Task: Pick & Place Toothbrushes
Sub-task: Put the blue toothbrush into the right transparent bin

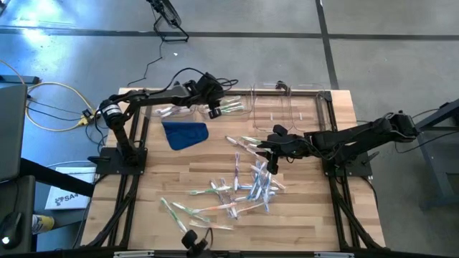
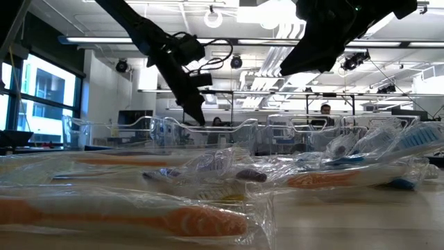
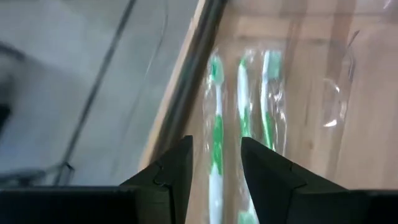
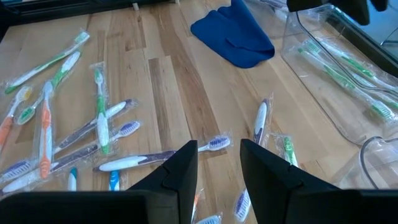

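Note:
Several wrapped toothbrushes (image 1: 244, 188) lie scattered on the wooden table, green, orange, blue and white-handled (image 4: 99, 124). Three green ones (image 3: 242, 118) lie flat on the floor of a clear bin (image 1: 237, 107) at the table's far side. My left gripper (image 1: 214, 111) hangs open above that bin. Its fingers (image 3: 174, 174) stand on either side of one green brush (image 3: 216, 134), above it and touching nothing. My right gripper (image 1: 267, 159) is open above the table at the far edge of the pile, with a wrapped brush on the tabletop showing between its fingers (image 4: 219, 171).
A crumpled blue cloth (image 1: 185, 134) lies on the table near the left arm. More clear bins (image 1: 287, 107) stand in a row along the far edge. A dark metal frame rail (image 3: 186, 81) runs beside the bin with the green brushes.

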Motion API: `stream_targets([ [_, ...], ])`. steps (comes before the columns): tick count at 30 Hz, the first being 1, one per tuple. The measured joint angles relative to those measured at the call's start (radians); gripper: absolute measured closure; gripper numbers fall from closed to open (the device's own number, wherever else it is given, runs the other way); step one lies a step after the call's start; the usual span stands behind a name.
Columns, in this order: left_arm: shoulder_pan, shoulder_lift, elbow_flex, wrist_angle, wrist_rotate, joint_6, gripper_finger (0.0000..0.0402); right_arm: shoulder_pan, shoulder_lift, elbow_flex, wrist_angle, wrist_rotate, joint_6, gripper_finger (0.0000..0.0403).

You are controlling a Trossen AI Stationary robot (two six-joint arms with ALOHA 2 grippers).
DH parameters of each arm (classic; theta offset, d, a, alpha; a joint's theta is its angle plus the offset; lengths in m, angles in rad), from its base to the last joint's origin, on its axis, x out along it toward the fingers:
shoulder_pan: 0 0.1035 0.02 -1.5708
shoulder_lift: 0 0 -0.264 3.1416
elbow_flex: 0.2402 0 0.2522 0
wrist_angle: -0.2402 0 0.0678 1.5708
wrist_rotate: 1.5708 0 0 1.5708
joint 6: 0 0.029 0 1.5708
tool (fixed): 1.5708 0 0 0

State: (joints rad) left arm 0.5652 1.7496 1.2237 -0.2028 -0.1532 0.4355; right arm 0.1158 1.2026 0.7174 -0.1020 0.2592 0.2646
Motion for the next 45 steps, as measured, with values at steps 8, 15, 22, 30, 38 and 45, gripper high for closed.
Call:
stream_targets([
  [8,-0.098,-0.027,-0.025,0.091,-0.02,0.146,0.027,0.0,0.0,0.0,0.0,0.0,0.001,0.0289],
  [15,-0.159,-0.099,-0.023,0.107,-0.026,0.219,0.027,0.0,0.0,0.0,0.002,0.013,0.001,0.0289],
  [22,-0.187,-0.214,-0.102,0.211,-0.033,0.283,0.027,0.0,0.0,0.0,0.004,0.03,0.003,0.0289],
  [30,-0.188,-0.405,-0.421,0.513,-0.033,0.262,0.027,0.0,0.0,0.0,0.004,0.03,0.003,0.0289],
  [38,-0.273,-0.576,-0.57,0.567,0.042,0.259,0.027,-0.005,0.0,0.0,0.02,0.101,-0.007,0.0289],
  [45,-0.399,-0.684,-0.6,0.546,0.07,0.28,0.027,-0.005,0.0,0.0,0.027,0.106,0.0,0.0289],
])
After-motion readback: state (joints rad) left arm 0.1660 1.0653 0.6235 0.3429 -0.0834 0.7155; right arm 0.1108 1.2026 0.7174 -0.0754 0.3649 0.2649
